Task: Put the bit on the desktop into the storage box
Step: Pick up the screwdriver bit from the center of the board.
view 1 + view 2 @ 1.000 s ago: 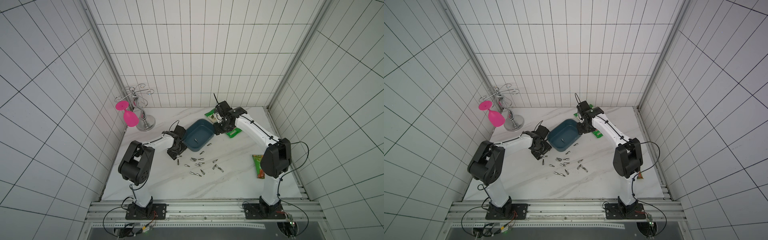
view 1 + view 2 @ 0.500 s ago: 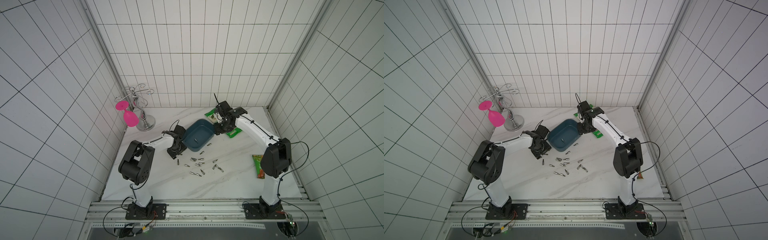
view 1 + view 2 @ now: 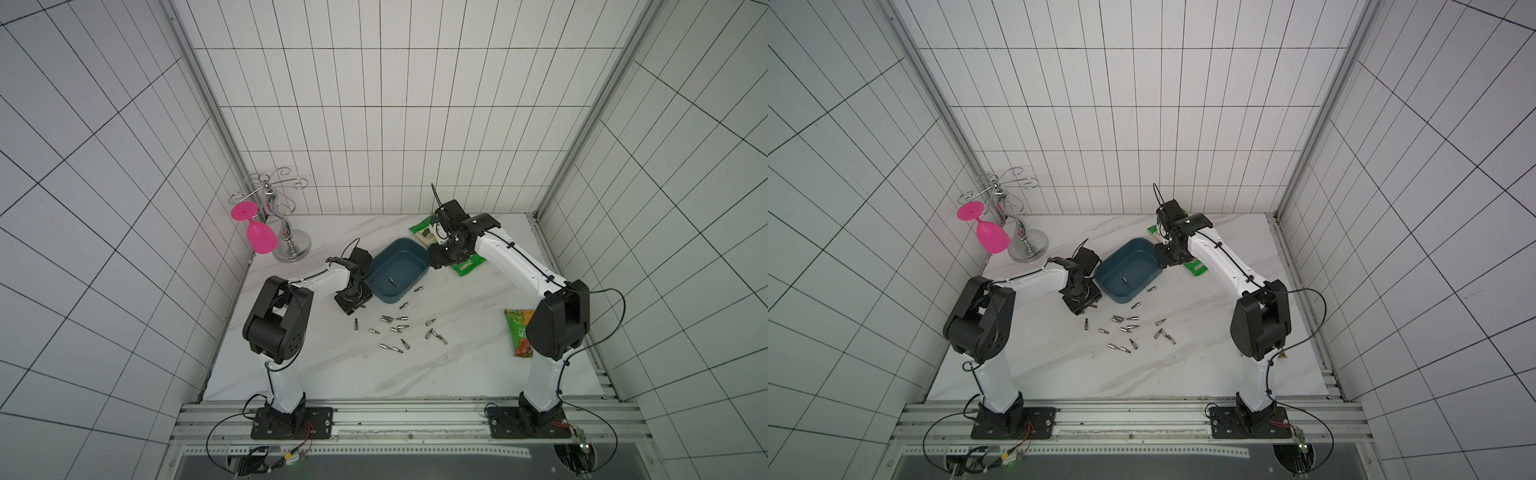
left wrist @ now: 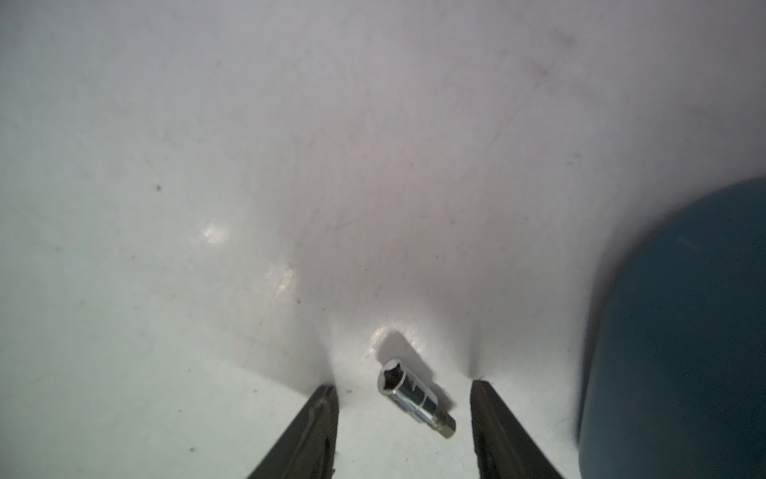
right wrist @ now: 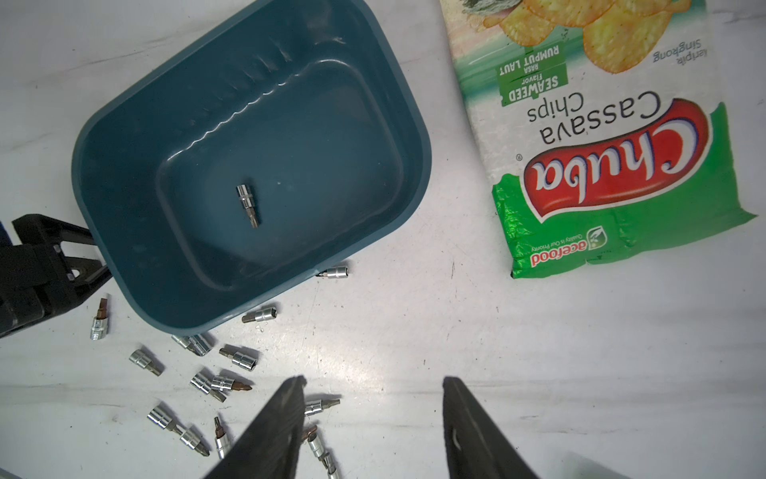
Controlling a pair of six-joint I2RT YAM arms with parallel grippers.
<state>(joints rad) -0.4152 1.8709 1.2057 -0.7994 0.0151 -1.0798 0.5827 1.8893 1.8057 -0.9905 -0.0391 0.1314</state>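
Left wrist: left jaws open astride bit [image 4: 415, 401] on surface [image 4: 207, 145]; right jaws open, empty; arm poses slightly changed.

L hand [image 4: 403, 385] parted, R hand [image 5: 373, 379] parted

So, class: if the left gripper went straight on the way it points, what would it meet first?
The left gripper would likely meet the bit between its open fingers, with the desktop under it; depth is unclear. The storage box lies off that line.
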